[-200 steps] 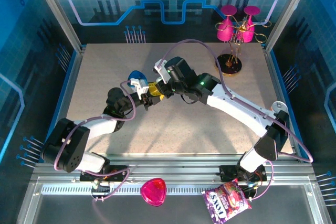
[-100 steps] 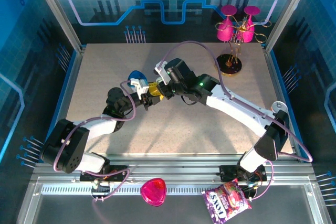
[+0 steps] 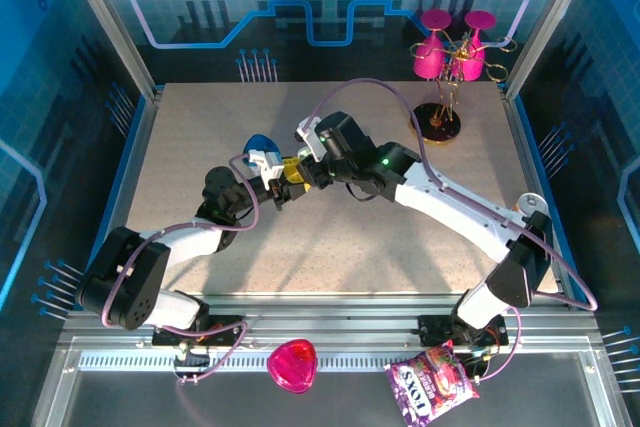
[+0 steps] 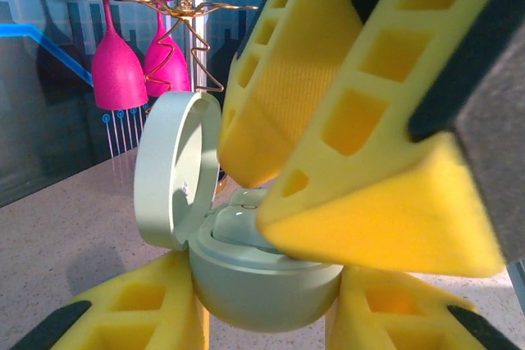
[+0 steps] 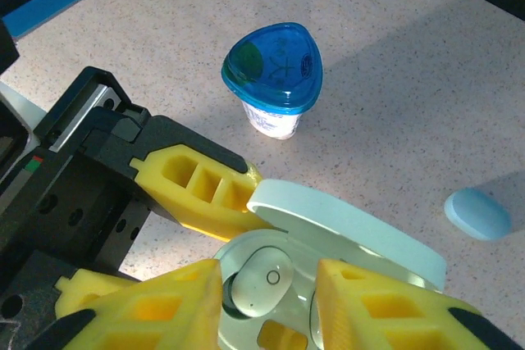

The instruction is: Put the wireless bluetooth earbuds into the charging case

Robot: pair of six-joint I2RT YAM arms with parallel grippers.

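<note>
My left gripper is shut on the pale green charging case and holds it above the table with its round lid swung open. One whitish earbud lies in the case's left well, also seen from the side as earbud. My right gripper hangs right over the case, open, its yellow fingers on either side of that earbud with a gap on the right side. From above, both grippers meet at mid-table, left gripper, right gripper.
A blue-lidded cup stands just behind the case, cup. A pale blue oval piece lies on the table to the right. Pink glasses on a gold rack stand at the back right. A pink container and snack bag lie on the front rail.
The right wrist has shifted very slightly over the case. The left arm holds still with the case.
</note>
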